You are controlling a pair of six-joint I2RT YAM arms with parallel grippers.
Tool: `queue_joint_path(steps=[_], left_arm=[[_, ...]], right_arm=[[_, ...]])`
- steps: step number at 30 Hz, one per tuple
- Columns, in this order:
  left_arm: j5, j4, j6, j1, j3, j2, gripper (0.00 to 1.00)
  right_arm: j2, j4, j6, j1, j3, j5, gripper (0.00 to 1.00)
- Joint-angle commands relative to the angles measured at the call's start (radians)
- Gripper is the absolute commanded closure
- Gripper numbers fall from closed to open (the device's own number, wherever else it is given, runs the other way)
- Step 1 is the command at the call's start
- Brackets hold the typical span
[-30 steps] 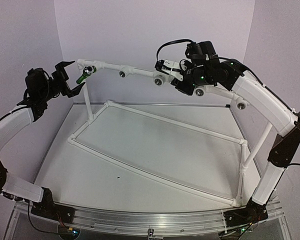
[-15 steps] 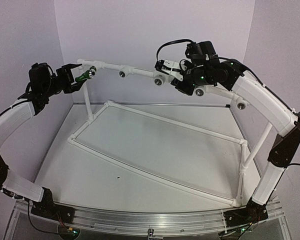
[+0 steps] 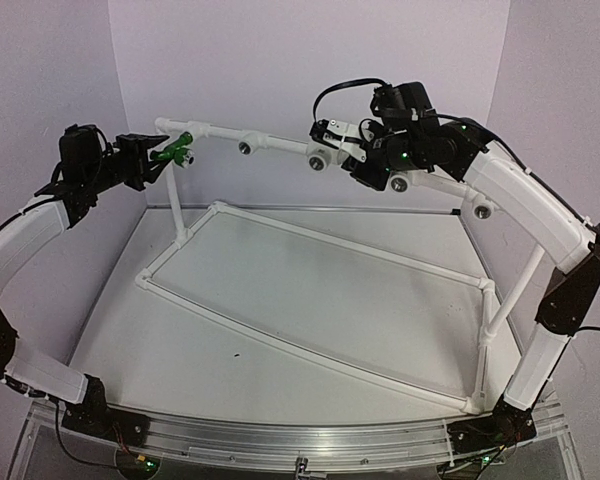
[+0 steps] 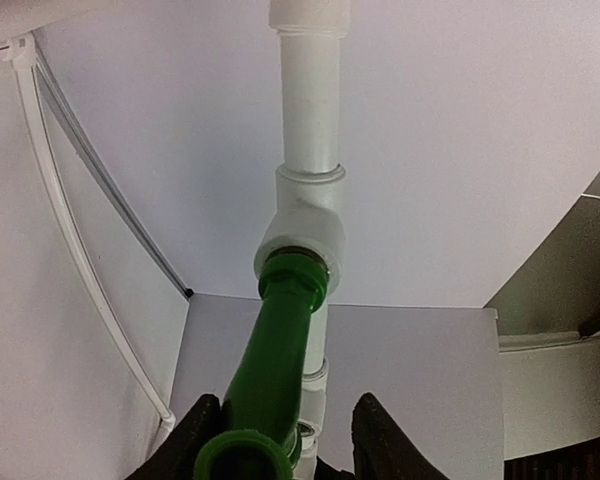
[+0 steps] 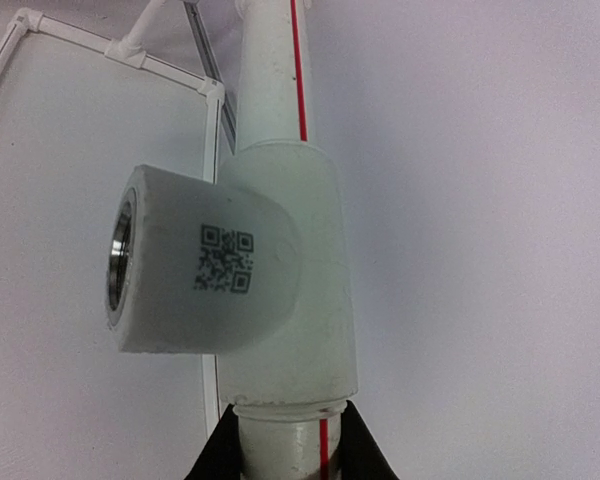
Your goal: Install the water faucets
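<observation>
Green faucet [image 4: 280, 340] sits in its tee [image 4: 302, 225]; left gripper [image 4: 285, 420] straddles it, clamped or not I cannot tell; right gripper [image 5: 285, 430] clamps the pipe [image 5: 270, 80]; twist squarely

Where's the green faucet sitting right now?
Top view, far left: the green faucet is in the leftmost tee fitting of the raised pipe rail, sticking out toward the left arm, between the left gripper fingers.

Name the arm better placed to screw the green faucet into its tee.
Left. The left gripper has its jaws either side of the green faucet, already seated in a tee fitting. The right gripper is clamped on the pipe elsewhere.
</observation>
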Motion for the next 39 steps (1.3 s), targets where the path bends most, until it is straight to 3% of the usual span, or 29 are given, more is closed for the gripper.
queue_joint_path(steps=[1,8,18,25,31,39], left_arm=[[0.003,0.065,0.154,0.000,0.039,-0.004,0.61],[-0.027,-0.072,0.411,0.000,0.104,0.002,0.75],[-0.063,-0.191,0.797,-0.017,0.162,0.027,0.82],[-0.218,-0.230,1.253,-0.105,0.178,0.018,0.85],[-0.347,-0.255,1.739,-0.190,0.179,0.020,0.83],[-0.546,-0.149,2.334,-0.255,0.090,0.010,0.78]], right_arm=[[0.005,-0.029,0.124,0.014,0.009,0.001,1.00],[-0.003,-0.029,0.125,0.014,-0.001,0.002,1.00],[-0.017,-0.029,0.120,0.014,-0.011,0.003,1.00],[-0.022,-0.029,0.119,0.014,-0.018,0.005,1.00],[-0.026,-0.029,0.116,0.014,-0.020,0.011,1.00],[-0.030,-0.029,0.121,0.012,-0.031,0.027,1.00]])
